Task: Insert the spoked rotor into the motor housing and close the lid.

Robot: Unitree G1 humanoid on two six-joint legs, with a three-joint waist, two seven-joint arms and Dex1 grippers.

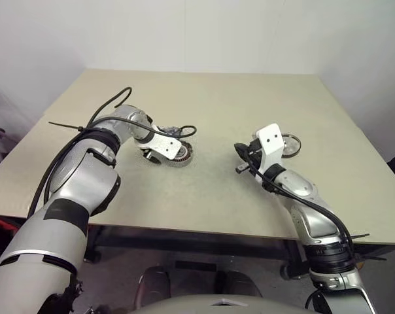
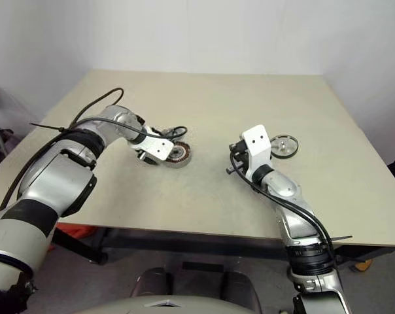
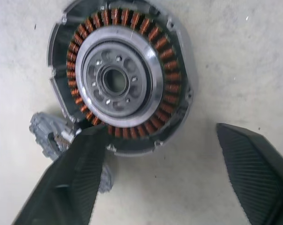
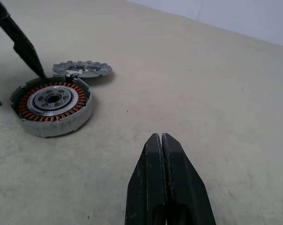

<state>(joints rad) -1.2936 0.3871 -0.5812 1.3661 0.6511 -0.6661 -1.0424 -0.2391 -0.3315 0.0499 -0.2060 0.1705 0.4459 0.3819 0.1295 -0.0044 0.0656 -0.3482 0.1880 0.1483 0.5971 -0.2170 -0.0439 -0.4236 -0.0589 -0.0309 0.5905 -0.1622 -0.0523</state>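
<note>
We hold our left gripper [image 3: 160,173] open over the motor housing [image 3: 120,77] on the table [image 1: 217,190]; a toothed grey disc [image 4: 83,69] lies just beside it; our right gripper [image 4: 164,173] is closed, empty

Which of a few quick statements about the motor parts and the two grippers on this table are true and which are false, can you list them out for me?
1. The motor housing lies flat on the table with its copper windings facing up. True.
2. The right gripper is wide open. False: its fingers are pressed together.
3. The left gripper has its fingers spread beside the housing. True.
4. A toothed grey disc is stacked on top of the housing. False: it lies on the table beside it.
5. The right gripper holds the wheel-like part. False: it holds nothing.
</note>
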